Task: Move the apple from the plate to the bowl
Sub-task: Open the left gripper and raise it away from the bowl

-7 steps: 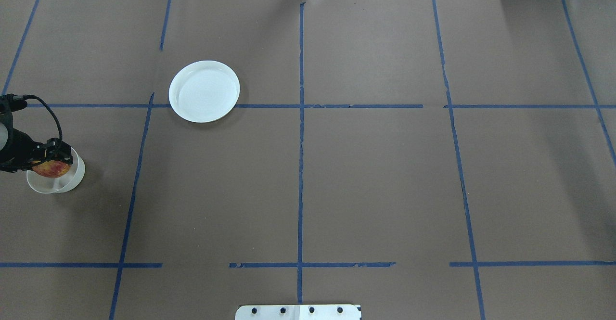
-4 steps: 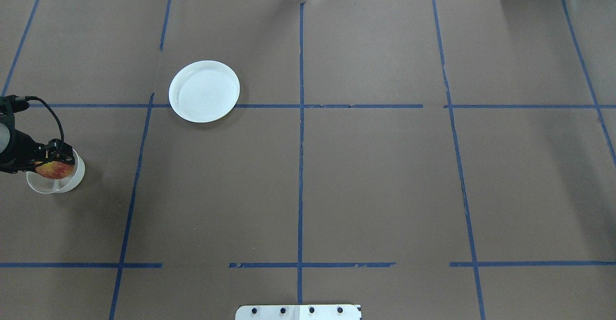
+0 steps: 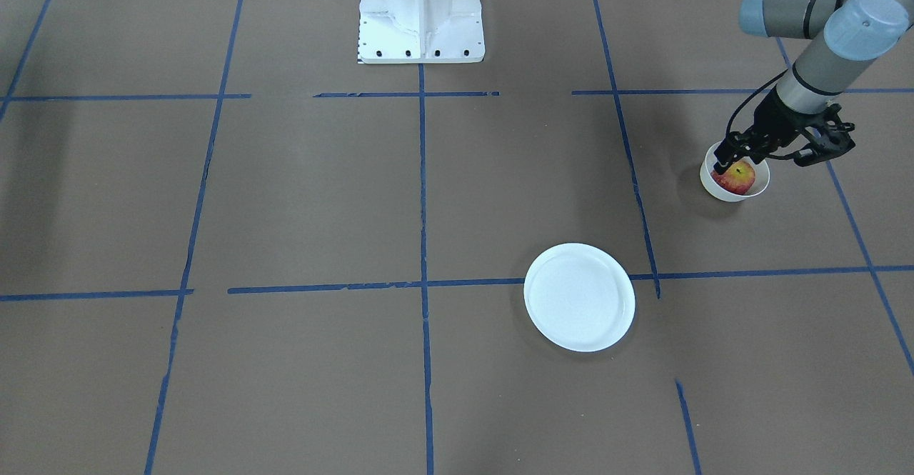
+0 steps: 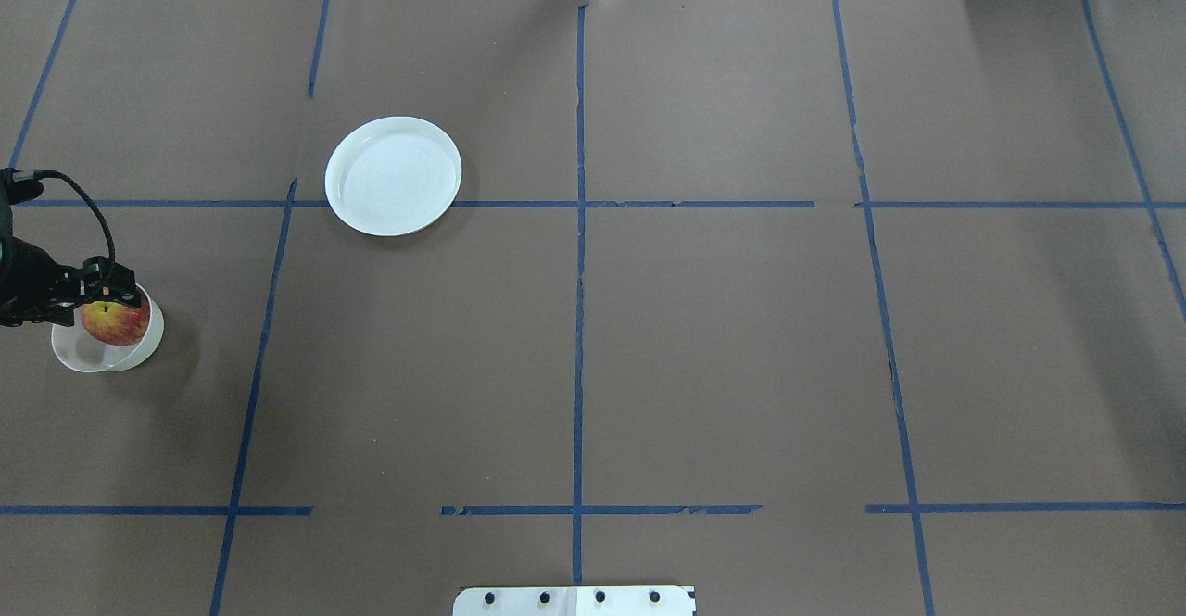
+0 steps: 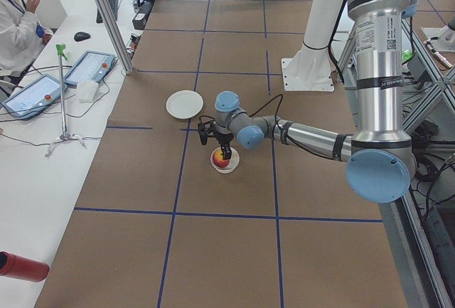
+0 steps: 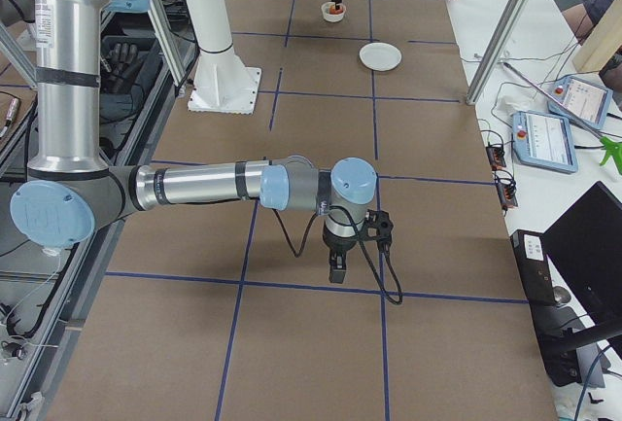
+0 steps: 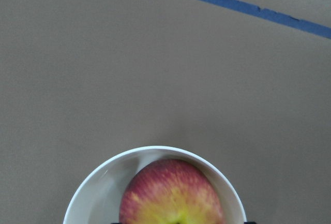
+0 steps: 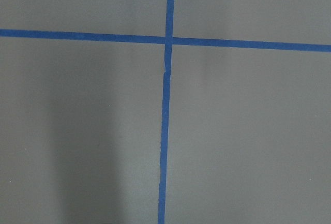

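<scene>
Overhead exterior: apple (image 4: 116,321) in bowl (image 4: 93,362), left hand (image 4: 100,297) partly over it (grip unclear), plate (image 4: 394,176) well apart.

Left edge of the overhead view: left arm (image 4: 23,284) cut off just behind the left gripper (image 4: 104,292), which covers the upper-left rim of the bowl (image 4: 139,349). Bottom edge of the left wrist view: apple (image 7: 173,195) and bowl both cut off, lower parts out of frame, the gripper's tips no more than dark slivers there. Right gripper (image 6: 335,271): seen only in the exterior right view, jaws too small to read; apple and bowl are specks at that view's top edge.
</scene>
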{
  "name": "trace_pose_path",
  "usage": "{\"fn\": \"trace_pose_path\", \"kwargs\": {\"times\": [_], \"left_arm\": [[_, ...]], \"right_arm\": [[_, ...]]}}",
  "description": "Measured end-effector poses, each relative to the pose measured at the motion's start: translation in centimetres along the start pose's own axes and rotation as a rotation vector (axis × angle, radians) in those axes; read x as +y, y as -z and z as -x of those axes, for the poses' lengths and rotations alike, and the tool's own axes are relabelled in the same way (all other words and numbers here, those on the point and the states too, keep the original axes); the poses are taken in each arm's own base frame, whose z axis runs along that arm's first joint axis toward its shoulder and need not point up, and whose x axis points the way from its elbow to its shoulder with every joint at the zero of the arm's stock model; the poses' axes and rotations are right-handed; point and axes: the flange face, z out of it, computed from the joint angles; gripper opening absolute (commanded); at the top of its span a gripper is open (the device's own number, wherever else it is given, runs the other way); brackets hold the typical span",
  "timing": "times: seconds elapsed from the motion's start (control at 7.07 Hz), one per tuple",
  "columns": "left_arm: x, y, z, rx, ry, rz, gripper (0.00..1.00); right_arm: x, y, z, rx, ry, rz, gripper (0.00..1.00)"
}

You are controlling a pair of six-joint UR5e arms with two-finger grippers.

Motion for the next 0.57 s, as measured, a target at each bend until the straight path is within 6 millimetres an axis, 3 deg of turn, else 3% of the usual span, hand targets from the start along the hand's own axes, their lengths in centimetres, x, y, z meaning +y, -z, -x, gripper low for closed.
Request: {"fn": "trace_pose_path", "kwargs": {"times": [0.28,0.57], "left_arm": [[-0.5,4.8,-0.7,-0.006,0.015,-0.036,1.0],[-3.1,8.3,2.7,-0.017,-0.071,-0.102,1.0]], "right_arm": [[0.0,0.0,0.0,0.0,-0.001,0.0,1.0],[0.0,0.0,0.0,0.0,-0.001,0.001,1.0]]}}
